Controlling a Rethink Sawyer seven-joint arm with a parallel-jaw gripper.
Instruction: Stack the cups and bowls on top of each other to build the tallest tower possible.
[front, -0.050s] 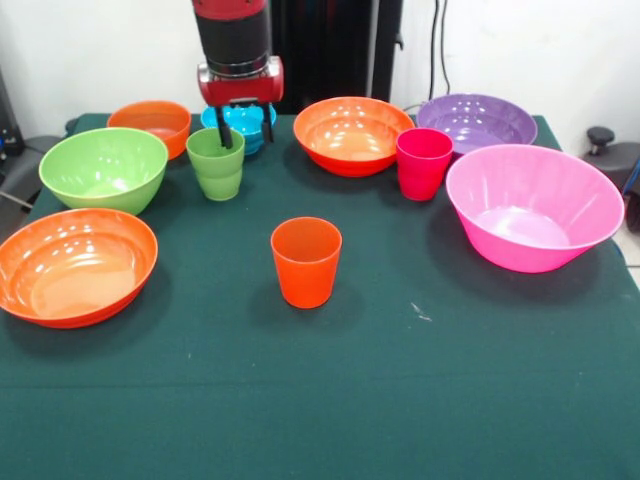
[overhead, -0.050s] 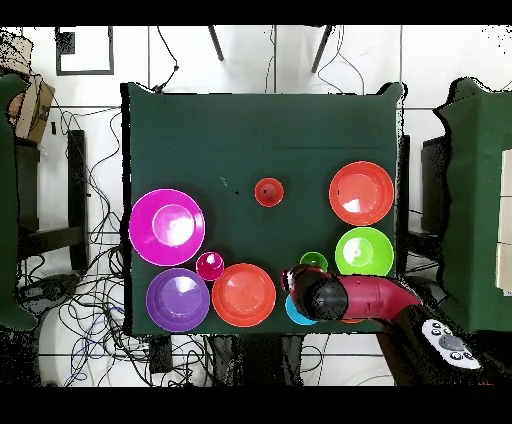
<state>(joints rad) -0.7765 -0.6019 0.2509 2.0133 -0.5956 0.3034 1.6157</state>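
Observation:
My gripper (front, -0.050s: 247, 140) hangs open at the far side of the table, just behind the light green cup (front, -0.050s: 216, 163) and over the small blue bowl (front, -0.050s: 248, 120). One finger (front, -0.050s: 226, 138) stands at the green cup's far rim. Nothing is held. The orange cup (front, -0.050s: 306, 262) stands alone mid-table, and the magenta cup (front, -0.050s: 423, 163) stands between a wide orange bowl (front, -0.050s: 352, 133) and the pink bowl (front, -0.050s: 533, 205). From above, the arm covers most of the blue bowl (overhead, -0.050s: 297, 311), with the green cup (overhead, -0.050s: 314, 262) beside the gripper (overhead, -0.050s: 292, 279).
All upright and unstacked: purple bowl (front, -0.050s: 476, 120), green bowl (front, -0.050s: 103, 168), second wide orange bowl (front, -0.050s: 76, 265) and small orange bowl (front, -0.050s: 150, 122). The bowls ring the far side and both ends of the green cloth (front, -0.050s: 400, 400). Cables lie on the floor (overhead, -0.050s: 90, 150).

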